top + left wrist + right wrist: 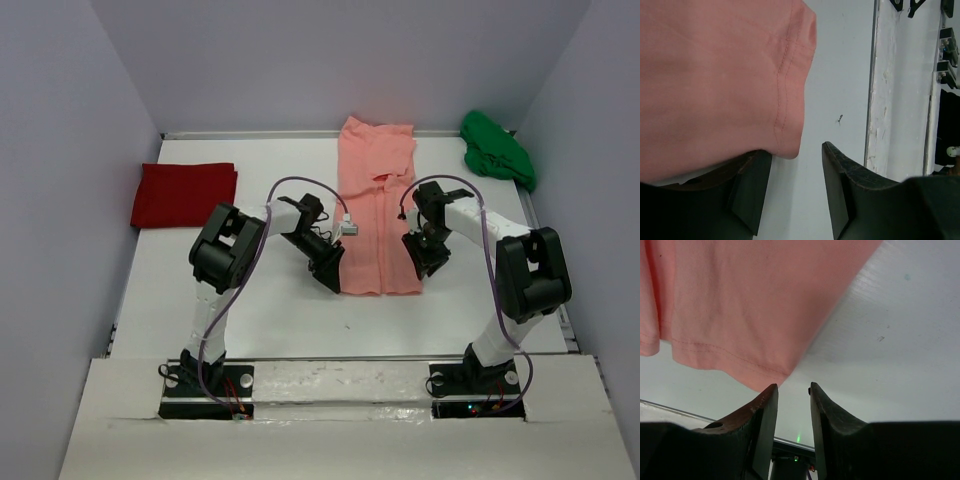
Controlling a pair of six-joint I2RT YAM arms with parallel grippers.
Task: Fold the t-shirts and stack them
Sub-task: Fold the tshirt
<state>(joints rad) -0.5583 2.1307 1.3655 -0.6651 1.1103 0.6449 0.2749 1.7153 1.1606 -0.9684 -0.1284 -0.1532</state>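
Note:
The salmon-pink t-shirt (375,205) lies folded lengthwise into a long strip in the middle of the table. My left gripper (328,272) is open at its near left corner, which shows in the left wrist view (715,85) just above my left fingertip. My right gripper (430,262) is open at its near right corner, seen in the right wrist view (755,305); the hem tip sits just beyond the fingertips. The deep red t-shirt (183,194) lies folded at the left. The bright green t-shirt (497,150) is bunched at the far right corner.
The white table (270,310) is bounded by grey walls left, right and behind. A raised white ledge (340,385) with the arm bases runs along the near edge; it also shows in the left wrist view (895,90).

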